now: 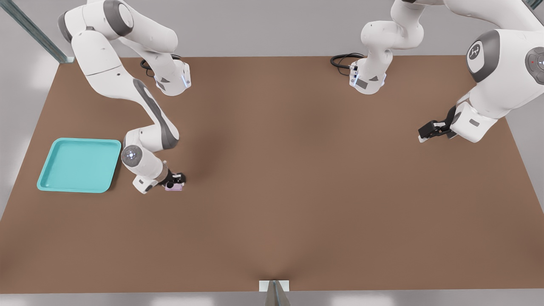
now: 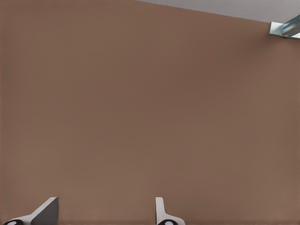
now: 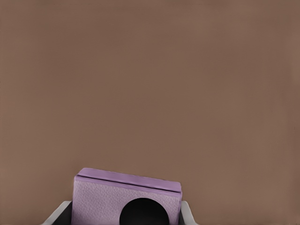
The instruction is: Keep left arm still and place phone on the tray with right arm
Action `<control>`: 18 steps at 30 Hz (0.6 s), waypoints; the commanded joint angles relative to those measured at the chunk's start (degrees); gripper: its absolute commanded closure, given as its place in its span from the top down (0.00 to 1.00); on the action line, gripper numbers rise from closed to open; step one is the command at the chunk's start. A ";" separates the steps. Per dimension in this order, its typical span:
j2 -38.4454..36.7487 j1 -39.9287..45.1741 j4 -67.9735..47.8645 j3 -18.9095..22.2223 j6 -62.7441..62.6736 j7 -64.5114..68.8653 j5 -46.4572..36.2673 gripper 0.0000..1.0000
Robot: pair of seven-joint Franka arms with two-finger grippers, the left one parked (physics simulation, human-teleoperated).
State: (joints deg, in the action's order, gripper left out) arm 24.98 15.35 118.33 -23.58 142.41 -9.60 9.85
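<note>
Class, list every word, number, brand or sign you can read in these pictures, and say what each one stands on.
No readable words or numbers.
White logo mark, no letters: on the grey cap of the parked white arm.
The small lilac phone, between the working arm's black claw fingers beside the flat teal tray on the brown table, bears no text.

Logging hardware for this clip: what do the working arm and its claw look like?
The right arm has glossy white, rounded segments with dark grey joint bands and a round grey end cap with small pale dots. A black cable loops near its base. Its claw, low over the brown table beside the teal tray, is black with two fingers.
</note>
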 commanded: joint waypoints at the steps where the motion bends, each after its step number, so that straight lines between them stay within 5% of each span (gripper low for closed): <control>1: -0.72 1.96 -0.82 -0.07 -4.07 1.34 3.95 0.78; 18: -1.78 37.03 0.77 -4.46 -7.23 48.80 3.95 0.78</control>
State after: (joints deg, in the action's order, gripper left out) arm 23.04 51.54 119.11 -27.96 135.99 11.72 13.48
